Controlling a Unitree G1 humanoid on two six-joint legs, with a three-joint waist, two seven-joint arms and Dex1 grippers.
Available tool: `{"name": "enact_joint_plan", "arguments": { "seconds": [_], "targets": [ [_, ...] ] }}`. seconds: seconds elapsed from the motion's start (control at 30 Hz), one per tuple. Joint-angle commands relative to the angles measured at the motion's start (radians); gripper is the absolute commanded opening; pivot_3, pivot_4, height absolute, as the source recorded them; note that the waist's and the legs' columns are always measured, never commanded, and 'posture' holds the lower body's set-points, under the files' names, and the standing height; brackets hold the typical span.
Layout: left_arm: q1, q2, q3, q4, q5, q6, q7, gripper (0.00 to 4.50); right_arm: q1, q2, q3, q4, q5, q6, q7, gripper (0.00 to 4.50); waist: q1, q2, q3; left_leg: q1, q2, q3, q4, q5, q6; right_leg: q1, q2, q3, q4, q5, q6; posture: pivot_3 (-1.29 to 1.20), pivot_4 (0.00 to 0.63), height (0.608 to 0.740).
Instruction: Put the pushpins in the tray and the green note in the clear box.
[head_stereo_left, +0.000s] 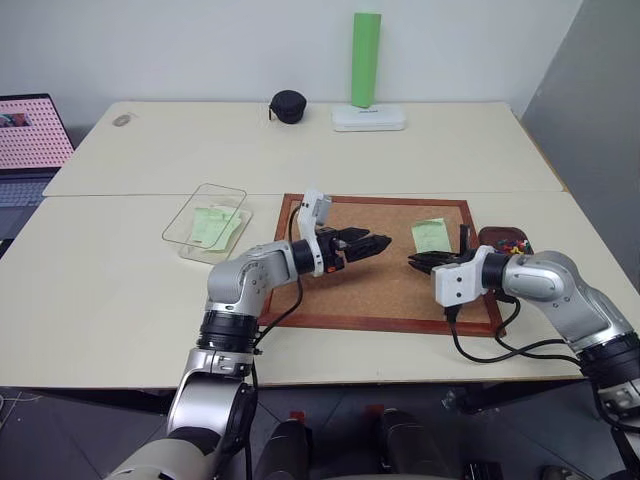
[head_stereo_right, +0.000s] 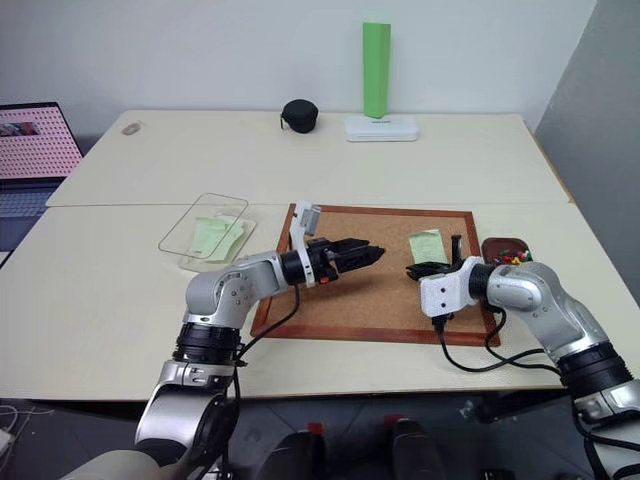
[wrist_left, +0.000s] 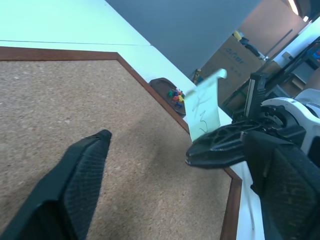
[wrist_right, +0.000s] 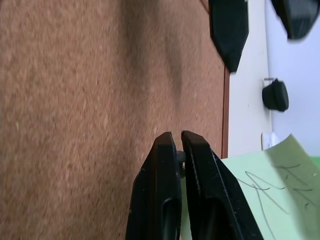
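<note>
Above the corkboard (head_stereo_left: 385, 300), my right gripper (head_stereo_left: 420, 263) is shut on the lower edge of a pale green note (head_stereo_left: 430, 235). The note (wrist_left: 202, 107) stands up from its fingers (wrist_right: 165, 165). My left gripper (head_stereo_left: 372, 243) hangs open and empty, facing the right one a short gap away. The dark brown tray (head_stereo_left: 492, 238) sits just off the board's right edge, with coloured pushpins (head_stereo_left: 513, 246) in it. The clear box (head_stereo_left: 205, 222) lies left of the board with another green note (head_stereo_left: 212, 224) inside.
A tall green block (head_stereo_left: 365, 60) stands on a white base (head_stereo_left: 368, 118) at the back of the table, with a black pouch (head_stereo_left: 288, 106) to its left. An open laptop (head_stereo_left: 30, 135) sits at the far left.
</note>
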Motion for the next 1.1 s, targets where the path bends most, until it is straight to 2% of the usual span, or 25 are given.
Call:
{"name": "enact_joint_plan", "arguments": {
  "seconds": [0.03, 0.33, 0.53, 0.63, 0.67, 0.83, 1.1],
  "targets": [
    [-0.034, -0.033, 0.015, 0.018, -0.066, 0.033, -0.017, 4.36, -0.023, 0.024, -0.02, -0.083, 0.041, -0.008, 0.013, 0.0, 0.0, 0.0, 0.0, 0.0, 0.0, 0.0, 0.0, 0.0, 0.0, 0.0, 0.0, 0.0, 0.0, 0.0, 0.0, 0.0, 0.15, 0.74],
    [-0.08, -0.066, 0.051, 0.064, -0.141, 0.068, -0.016, 4.36, -0.024, 0.066, -0.023, -0.162, 0.064, 0.055, 0.039, 0.0, 0.001, 0.0, 0.0, 0.0, 0.0, 0.0, 0.0, 0.0, 0.0, 0.0, 0.0, 0.0, 0.0, 0.0, 0.0, 0.0, 0.15, 0.74],
    [-0.089, -0.064, 0.065, 0.078, -0.171, 0.08, -0.027, 3.29, -0.019, 0.081, -0.026, -0.189, 0.071, 0.083, 0.044, 0.0, 0.001, 0.0, 0.0, 0.0, 0.0, 0.0, 0.0, 0.0, 0.0, 0.0, 0.0, 0.0, 0.0, 0.0, 0.0, 0.0, 0.15, 0.74],
    [-0.079, -0.057, 0.052, 0.066, -0.177, 0.086, -0.04, 2.61, -0.018, 0.087, -0.025, -0.199, 0.075, 0.09, 0.046, 0.0, 0.001, 0.0, 0.0, 0.0, 0.0, 0.0, 0.0, 0.0, 0.0, 0.0, 0.0, 0.0, 0.0, 0.0, 0.0, 0.0, 0.15, 0.74],
    [-0.075, -0.057, 0.047, 0.062, -0.175, 0.085, -0.042, 2.53, -0.019, 0.087, -0.026, -0.202, 0.077, 0.091, 0.048, 0.0, 0.001, 0.0, 0.0, 0.0, 0.0, 0.0, 0.0, 0.0, 0.0, 0.0, 0.0, 0.0, 0.0, 0.0, 0.0, 0.0, 0.15, 0.74],
    [-0.075, -0.059, 0.049, 0.061, -0.179, 0.089, -0.044, 1.47, -0.027, 0.095, -0.024, -0.209, 0.088, 0.099, 0.053, 0.0, 0.001, 0.0, 0.0, 0.0, 0.0, 0.0, 0.0, 0.0, 0.0, 0.0, 0.0, 0.0, 0.0, 0.0, 0.0, 0.0, 0.15, 0.74],
    [-0.075, -0.06, 0.046, 0.047, -0.184, 0.097, -0.054, 0.06, -0.037, 0.118, -0.023, -0.216, 0.095, 0.113, 0.064, 0.0, 0.001, 0.0, 0.0, 0.0, 0.0, 0.0, 0.0, 0.0, 0.0, 0.0, 0.0, 0.0, 0.0, 0.0, 0.0, 0.0, 0.15, 0.74]
  ]
}}
